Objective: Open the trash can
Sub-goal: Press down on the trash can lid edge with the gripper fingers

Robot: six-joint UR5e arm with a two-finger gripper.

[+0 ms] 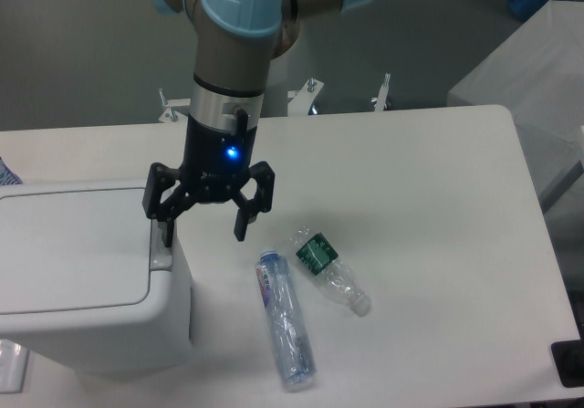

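Smooth white plastic trash can (pixel 82 280), clear crinkled plastic bottles (pixel 285 319), matt white table (pixel 429 198)
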